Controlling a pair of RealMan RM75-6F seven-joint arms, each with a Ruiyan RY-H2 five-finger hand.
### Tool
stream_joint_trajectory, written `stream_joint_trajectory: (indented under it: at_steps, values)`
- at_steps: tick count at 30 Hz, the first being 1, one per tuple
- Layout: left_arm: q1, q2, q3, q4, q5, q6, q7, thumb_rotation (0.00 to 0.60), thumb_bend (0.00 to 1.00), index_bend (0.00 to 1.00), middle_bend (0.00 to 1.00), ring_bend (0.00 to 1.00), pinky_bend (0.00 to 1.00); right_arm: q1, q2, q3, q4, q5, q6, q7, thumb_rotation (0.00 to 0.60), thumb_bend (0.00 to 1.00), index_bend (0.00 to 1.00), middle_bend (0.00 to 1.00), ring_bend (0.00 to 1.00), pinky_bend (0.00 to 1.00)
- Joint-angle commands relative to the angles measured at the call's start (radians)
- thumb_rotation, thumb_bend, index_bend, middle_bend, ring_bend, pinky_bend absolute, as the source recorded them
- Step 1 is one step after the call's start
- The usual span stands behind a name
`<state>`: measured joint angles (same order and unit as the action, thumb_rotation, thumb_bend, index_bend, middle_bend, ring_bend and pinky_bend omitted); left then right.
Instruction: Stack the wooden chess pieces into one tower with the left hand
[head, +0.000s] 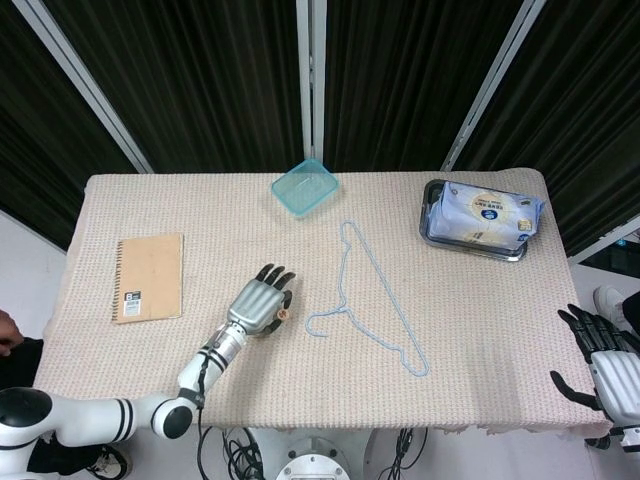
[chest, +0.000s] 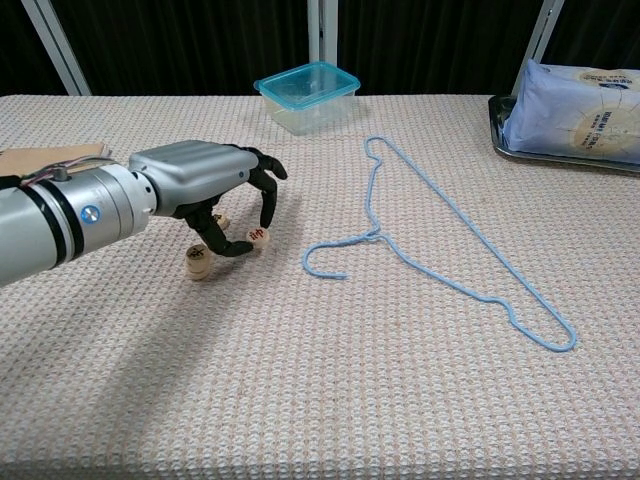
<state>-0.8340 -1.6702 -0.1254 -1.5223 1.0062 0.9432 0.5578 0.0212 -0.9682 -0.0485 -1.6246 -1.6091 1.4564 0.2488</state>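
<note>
My left hand (chest: 195, 188) hovers over the cloth at the left, fingers curled downward. It pinches a round wooden chess piece with a red mark (chest: 259, 236) between thumb and a fingertip, seemingly just off the cloth. A stack of two wooden pieces stands on the cloth by the thumb side, and a fourth piece (chest: 221, 222) shows partly behind the fingers. In the head view the left hand (head: 259, 304) covers most of them; only the pinched piece (head: 283, 315) shows. My right hand (head: 604, 362) hangs off the table's right front corner, fingers spread, holding nothing.
A light-blue wire hanger (chest: 430, 262) lies right of the pieces. A teal plastic box (chest: 307, 94) stands at the back. A tray with a wrapped packet (head: 481, 219) is at the back right, and a brown notebook (head: 148, 277) at the left.
</note>
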Motion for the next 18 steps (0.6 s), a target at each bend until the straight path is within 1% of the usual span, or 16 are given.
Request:
stream_joint_trajectory:
  at_steps: [1,8,12,18]
  values:
    - [0.003,0.026,-0.004,-0.044,-0.001,0.02,0.013,0.6,0.31,0.48,0.09,0.0,0.0,-0.002,0.0,-0.001,-0.002,-0.002,0.003,-0.002,0.6,0.26,0.0,0.0,0.0,0.0]
    - [0.021,0.079,0.007,-0.145,0.002,0.072,0.048,0.6,0.31,0.48,0.09,0.0,0.0,0.003,-0.005,-0.005,-0.004,-0.005,-0.008,-0.014,0.6,0.26,0.0,0.0,0.0,0.0]
    - [0.042,0.117,0.019,-0.209,0.018,0.124,0.071,0.6,0.31,0.48,0.09,0.0,0.0,0.007,-0.007,-0.004,-0.006,-0.001,-0.016,-0.021,0.6,0.26,0.0,0.0,0.0,0.0]
    - [0.069,0.15,0.043,-0.261,0.041,0.156,0.07,0.6,0.31,0.48,0.09,0.0,0.0,0.017,-0.012,-0.004,-0.008,0.011,-0.041,-0.035,0.6,0.26,0.0,0.0,0.0,0.0]
